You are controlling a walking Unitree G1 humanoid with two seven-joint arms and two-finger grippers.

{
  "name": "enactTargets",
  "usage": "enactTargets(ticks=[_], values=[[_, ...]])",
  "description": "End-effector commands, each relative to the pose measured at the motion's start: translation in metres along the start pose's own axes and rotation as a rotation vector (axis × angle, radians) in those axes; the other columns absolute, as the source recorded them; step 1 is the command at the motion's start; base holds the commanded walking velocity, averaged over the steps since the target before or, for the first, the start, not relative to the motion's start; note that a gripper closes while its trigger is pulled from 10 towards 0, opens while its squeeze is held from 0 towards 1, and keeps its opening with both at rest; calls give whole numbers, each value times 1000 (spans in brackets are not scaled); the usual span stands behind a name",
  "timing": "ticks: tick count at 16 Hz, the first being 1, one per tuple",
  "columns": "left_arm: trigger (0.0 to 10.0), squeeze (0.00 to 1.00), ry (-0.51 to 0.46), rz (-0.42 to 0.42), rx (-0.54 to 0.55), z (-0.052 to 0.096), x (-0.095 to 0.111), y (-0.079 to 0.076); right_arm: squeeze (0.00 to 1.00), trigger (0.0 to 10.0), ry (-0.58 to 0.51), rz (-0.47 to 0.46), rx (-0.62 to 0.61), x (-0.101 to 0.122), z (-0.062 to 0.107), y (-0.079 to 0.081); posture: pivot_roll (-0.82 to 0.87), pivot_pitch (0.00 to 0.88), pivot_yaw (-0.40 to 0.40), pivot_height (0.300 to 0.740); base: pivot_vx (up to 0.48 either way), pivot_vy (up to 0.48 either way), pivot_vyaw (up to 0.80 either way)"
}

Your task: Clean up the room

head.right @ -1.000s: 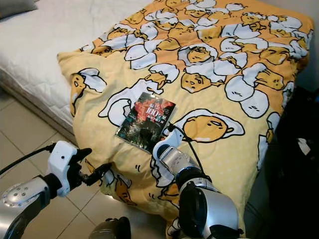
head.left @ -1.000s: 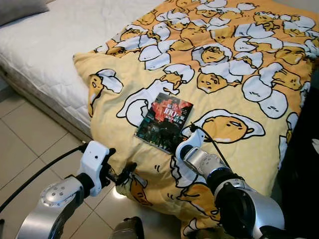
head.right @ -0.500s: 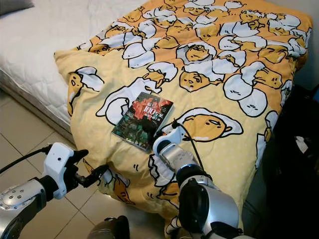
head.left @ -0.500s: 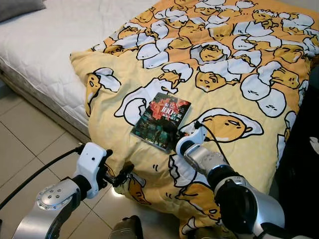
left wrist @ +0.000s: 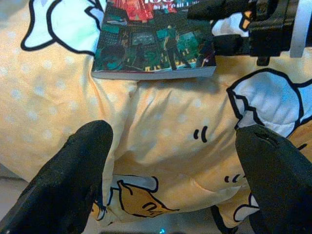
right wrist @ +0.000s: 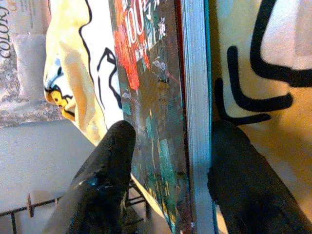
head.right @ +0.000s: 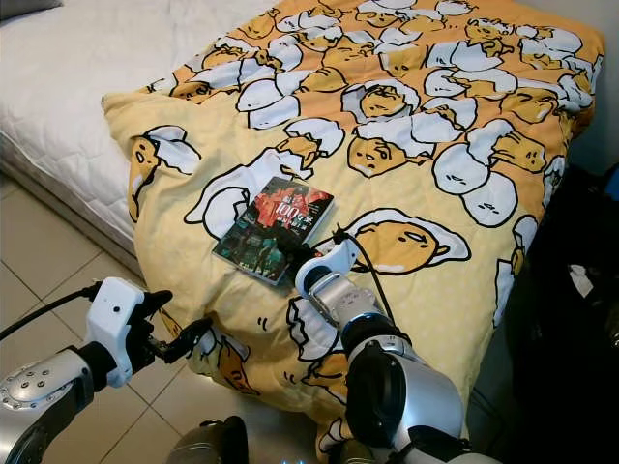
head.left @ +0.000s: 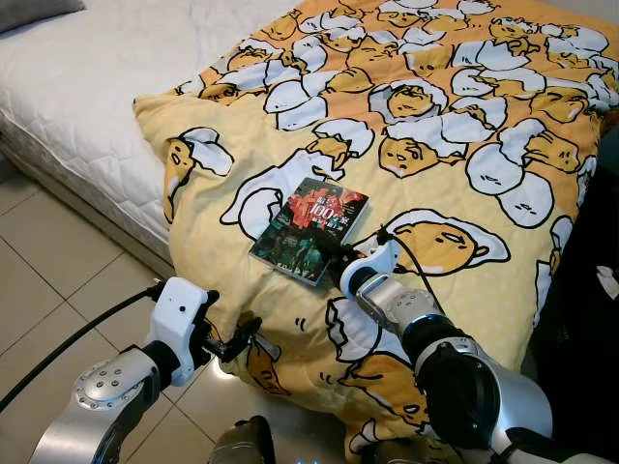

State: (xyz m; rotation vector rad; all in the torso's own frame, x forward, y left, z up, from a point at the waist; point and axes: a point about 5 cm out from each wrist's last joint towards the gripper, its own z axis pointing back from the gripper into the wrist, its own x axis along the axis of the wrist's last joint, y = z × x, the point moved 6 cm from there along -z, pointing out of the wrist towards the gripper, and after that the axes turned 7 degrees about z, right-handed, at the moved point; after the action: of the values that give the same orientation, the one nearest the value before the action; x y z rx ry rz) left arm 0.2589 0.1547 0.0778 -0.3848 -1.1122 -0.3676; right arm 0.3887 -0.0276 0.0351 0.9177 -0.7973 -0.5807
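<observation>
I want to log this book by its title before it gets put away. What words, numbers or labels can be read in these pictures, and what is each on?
"100": large pale digits on the red upper part of the book cover, lying on the yellow blanket.
Characters around the "100" on the cover: too blurred to read.
"COLOR": partly cut-off letters on a pale patterned surface in the right wrist view; what it belongs to is unclear.

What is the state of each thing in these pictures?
Book: closed, lying flat on the blanket, cover up.
Blanket: spread over the bed, hanging over its edge.
Right tool: fingers around the book's edge, one on each side.
Left tool: open, near the blanket's hanging edge, holding nothing.
</observation>
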Motion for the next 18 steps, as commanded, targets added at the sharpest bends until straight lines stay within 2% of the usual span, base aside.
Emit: enactTargets(ticks=[1, 10, 12, 15, 16, 17, 18], values=[[10000, 125, 9, 5, -8, 1, -3, -3, 0, 0, 44, 7, -2, -17, -1, 0, 81, 168, 23, 740, 0, 0, 0], [10000, 125, 5, 10, 6, 7, -2, -2, 0, 0, 43, 28, -10, -20, -2, -1, 110, 141, 18, 740, 0, 0, 0], [10000, 129, -10, 11, 21, 4, 2, 1, 0, 0, 37, 46, -3, -18, -2, 1, 102, 132, 20, 740, 0, 0, 0], [10000, 129, -44, -15, 78, 0, 9, 13, 0, 0, 22, 90, 20, -12, -3, 5, 78, 107, 26, 740, 0, 0, 0], [10000, 125, -69, -23, 133, -2, 14, 23, 0, 0, 16, 130, 47, -8, -2, 9, 74, 98, 27, 740, 0, 0, 0], [10000, 125, -116, -18, 181, -4, 23, 31, 0, 0, -8, 154, 79, 1, -1, 12, 67, 84, 26, 740, 0, 0, 0], [10000, 125, -165, -3, 222, -5, 30, 38, 0, 0, -33, 136, 106, 10, 1, 15, 61, 71, 28, 740, 0, 0, 0]])
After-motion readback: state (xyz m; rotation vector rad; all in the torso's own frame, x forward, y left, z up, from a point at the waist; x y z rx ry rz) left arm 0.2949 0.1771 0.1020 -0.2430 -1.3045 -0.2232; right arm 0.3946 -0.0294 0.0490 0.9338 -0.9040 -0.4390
